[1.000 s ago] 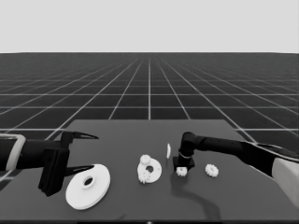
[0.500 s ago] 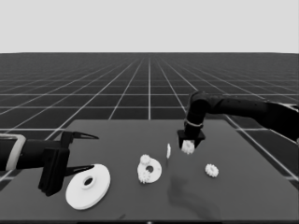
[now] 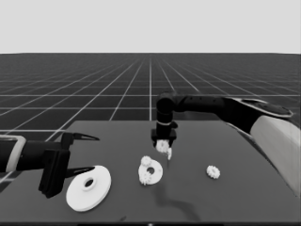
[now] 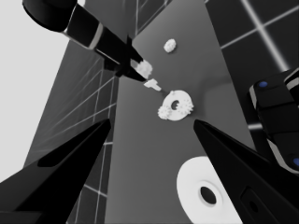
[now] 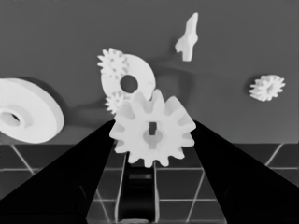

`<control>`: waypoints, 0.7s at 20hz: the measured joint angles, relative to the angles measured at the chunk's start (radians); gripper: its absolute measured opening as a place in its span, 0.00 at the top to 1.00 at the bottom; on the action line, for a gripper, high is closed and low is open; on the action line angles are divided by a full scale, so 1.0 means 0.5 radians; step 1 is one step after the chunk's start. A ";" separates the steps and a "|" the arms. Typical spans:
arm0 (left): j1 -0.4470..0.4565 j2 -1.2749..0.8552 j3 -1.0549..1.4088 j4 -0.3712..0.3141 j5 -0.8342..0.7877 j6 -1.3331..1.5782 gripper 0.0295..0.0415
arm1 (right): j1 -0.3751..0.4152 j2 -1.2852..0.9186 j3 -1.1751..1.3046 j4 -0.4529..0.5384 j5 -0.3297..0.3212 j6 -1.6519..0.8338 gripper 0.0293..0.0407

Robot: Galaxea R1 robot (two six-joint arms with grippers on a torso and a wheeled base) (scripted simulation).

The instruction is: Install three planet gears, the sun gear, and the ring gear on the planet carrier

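My right gripper (image 3: 163,142) hangs above the table just behind the smaller round part (image 3: 156,172), shut on a small toothed gear (image 5: 153,128). Two gears (image 5: 112,61) (image 5: 113,101) sit on the smaller round part (image 5: 140,74), on the side towards the larger round part. Another gear (image 3: 213,172) lies loose to the right. The larger round part (image 3: 89,187) lies flat at the front left. My left gripper (image 3: 92,153) waits open at the left end, beside the larger round part (image 4: 205,196), with nothing between its fingers (image 4: 70,163).
A thin white piece (image 3: 169,153) lies just under and beside the right gripper, behind the smaller round part. The right arm's pale grey part (image 3: 275,136) runs along the table's right edge. Dark machinery with blue lights (image 4: 275,116) shows at the left wrist view's edge.
The right gripper rose from the table's right half with a gear in its fingers and carried it left, to above the thin white piece. The left arm stayed still.
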 joint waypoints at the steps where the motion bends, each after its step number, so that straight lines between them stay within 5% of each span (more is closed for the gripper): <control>1: 0.000 0.000 0.000 0.000 0.000 0.000 0.25 | 0.000 0.007 -0.008 0.000 0.000 0.000 0.83; 3: 0.000 0.000 0.000 0.000 0.000 0.000 0.25 | 0.000 0.013 -0.015 0.000 0.000 0.000 0.83; 5: 0.000 0.000 0.000 0.000 0.000 0.000 0.25 | -0.478 0.024 -0.062 -0.491 0.091 -0.028 0.83; 7: 0.000 0.000 0.000 0.000 0.000 0.000 0.25 | -0.664 0.059 -0.196 -0.646 0.147 -0.112 0.83; 13: 0.000 0.000 0.000 0.000 0.000 0.000 0.25 | -0.740 0.086 -0.289 -0.715 0.189 -0.166 0.83; 14: 0.000 0.000 0.000 0.000 0.000 0.000 0.25 | -0.741 0.086 -0.290 -0.717 0.190 -0.167 0.55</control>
